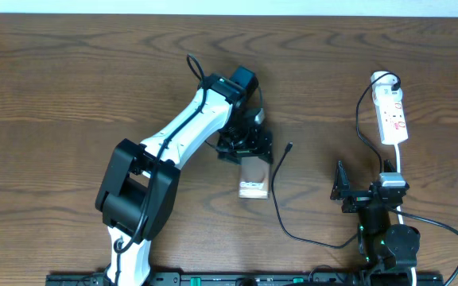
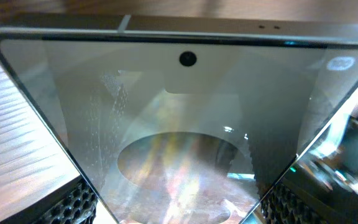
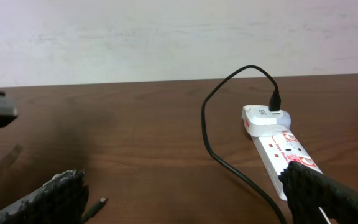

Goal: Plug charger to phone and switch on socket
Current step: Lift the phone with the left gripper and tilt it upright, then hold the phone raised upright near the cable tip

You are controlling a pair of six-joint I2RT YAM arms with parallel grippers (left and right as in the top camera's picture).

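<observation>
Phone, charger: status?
Left gripper shut on phone. Right gripper open, empty. Charger tip loose beside phone, not plugged. Nothing between them.

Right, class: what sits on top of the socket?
At the far end of the socket, a white adapter with the charger cable running from it. The right gripper hides its near end.

The desk [image 1: 70,71] is dark brown with wavy wood grain. At 2 o'clock, the socket [image 1: 393,117] is white with red marks. The charger [image 1: 276,195] is black. The phone [image 1: 254,176] looks bronze-brown from overhead; the left wrist view shows a glossy grey face with a silvery edge. The left arm [image 1: 185,123] is white and black. The right jaws are black and dimpled.
</observation>
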